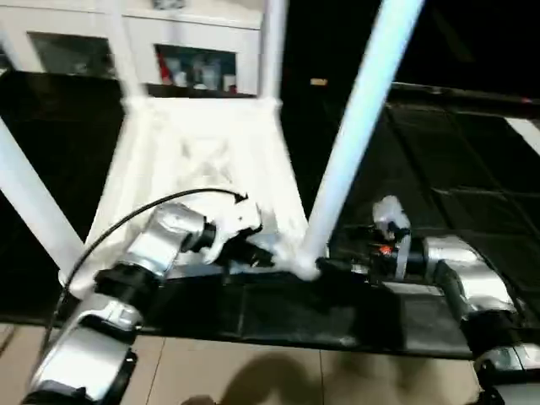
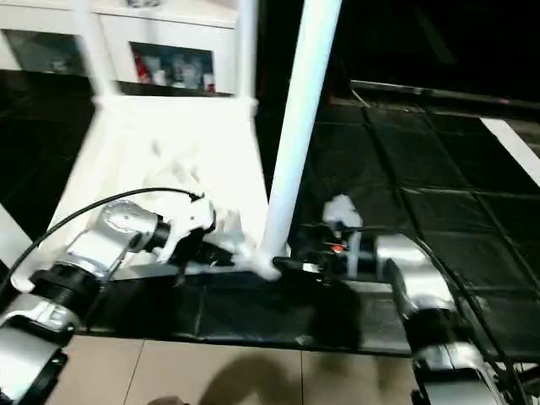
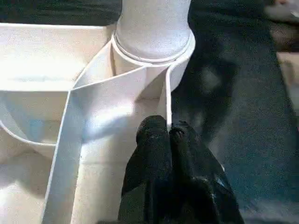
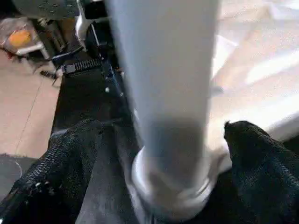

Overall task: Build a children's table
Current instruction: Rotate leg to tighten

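Children's table (image 1: pixel 202 160) lies upside down on black floor mats (image 1: pixel 439 186), centre-left of the head view, ribbed underside facing up. Legs rise from its corner sockets; the near-right leg (image 1: pixel 359 126) slants up toward the upper right of the frame, another leg (image 1: pixel 29 202) stands at the left edge.

Left gripper (image 3: pixel 168 135) sits at lower centre of the head view, on the near rim of the table top. Its fingers (image 3: pixel 152 149) are pressed together, tips against a thin upright rib just beside the corner socket (image 3: pixel 154 51); whether the rib is pinched between them cannot be told.

Right gripper (image 4: pixel 163 140) reaches in from the lower right, at the base of the near-right leg. Its fingers (image 4: pixel 261 154) stand spread wide, one on each side of the leg, apart from it.

White cabinet (image 1: pixel 194 51) with glass doors stands along the top of the frame. Tan floor (image 1: pixel 253 371) runs along the bottom edge.
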